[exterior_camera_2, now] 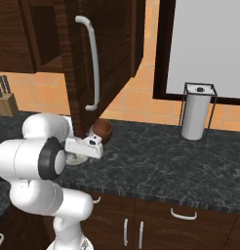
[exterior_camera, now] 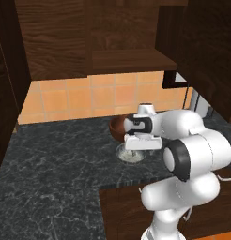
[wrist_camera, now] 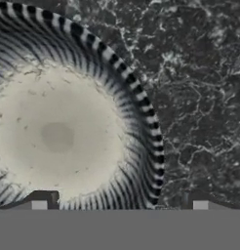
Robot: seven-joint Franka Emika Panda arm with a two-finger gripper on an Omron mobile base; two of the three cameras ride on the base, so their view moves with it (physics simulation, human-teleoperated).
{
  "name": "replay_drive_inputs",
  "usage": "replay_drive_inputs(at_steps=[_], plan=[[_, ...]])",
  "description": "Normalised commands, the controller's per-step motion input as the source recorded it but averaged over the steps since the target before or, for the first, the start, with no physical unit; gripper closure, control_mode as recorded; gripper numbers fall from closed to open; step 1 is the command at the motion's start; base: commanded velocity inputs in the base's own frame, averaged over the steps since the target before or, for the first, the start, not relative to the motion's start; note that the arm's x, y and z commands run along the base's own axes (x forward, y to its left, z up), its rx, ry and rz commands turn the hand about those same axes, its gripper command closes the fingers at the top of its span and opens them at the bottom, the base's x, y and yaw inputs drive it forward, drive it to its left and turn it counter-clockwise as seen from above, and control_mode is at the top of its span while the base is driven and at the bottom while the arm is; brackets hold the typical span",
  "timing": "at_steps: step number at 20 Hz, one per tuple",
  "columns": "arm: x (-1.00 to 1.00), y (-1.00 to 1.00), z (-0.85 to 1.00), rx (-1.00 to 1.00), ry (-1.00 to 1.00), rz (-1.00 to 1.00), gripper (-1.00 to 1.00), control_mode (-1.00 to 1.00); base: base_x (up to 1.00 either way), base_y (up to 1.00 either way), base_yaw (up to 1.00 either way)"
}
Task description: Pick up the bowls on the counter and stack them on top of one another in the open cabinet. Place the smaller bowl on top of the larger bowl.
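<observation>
The smaller bowl (wrist_camera: 58,136), pale and speckled with a dark ribbed rim, lies directly under my gripper (wrist_camera: 119,205). The gripper is open: one fingertip (wrist_camera: 39,202) stands over the bowl's inside, the other over the dark marble counter (wrist_camera: 200,97) outside the rim. In the left base view the gripper (exterior_camera: 133,151) hangs just above the smaller bowl (exterior_camera: 130,156). The larger reddish-brown bowl (exterior_camera: 117,127) sits right behind it, partly hidden by the hand. The open cabinet's shelf (exterior_camera: 131,58) is above. The larger bowl (exterior_camera_2: 103,129) also peeks out beside the hand.
An open cabinet door with a pale handle (exterior_camera_2: 92,63) hangs close above the hand. A paper towel holder (exterior_camera_2: 195,114) stands to the right on the counter, and a knife block (exterior_camera_2: 5,100) at the far left. The counter's front edge (exterior_camera: 136,183) runs just below the bowl.
</observation>
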Motion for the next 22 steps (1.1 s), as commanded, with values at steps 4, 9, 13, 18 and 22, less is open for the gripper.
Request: replay_drive_inputs(at_steps=[4, 9, 13, 18, 22], plan=[[0.00, 0.00, -0.39, 0.00, 0.00, 0.00, -1.00, -1.00, 0.00, 0.00, 0.00], [0.00, 0.00, -0.30, 0.00, 0.00, 0.00, -1.00, -1.00, 0.00, 0.00, 0.00], [0.00, 0.00, 0.00, 0.00, 0.00, 0.00, 1.00, -1.00, 0.00, 0.00, 0.00], [0.00, 0.00, 0.00, 0.00, 0.00, 0.00, 1.00, -1.00, 0.00, 0.00, 0.00], [-0.10, 0.00, 0.00, 0.00, 0.00, 0.00, 1.00, -1.00, 0.00, 0.00, 0.00]])
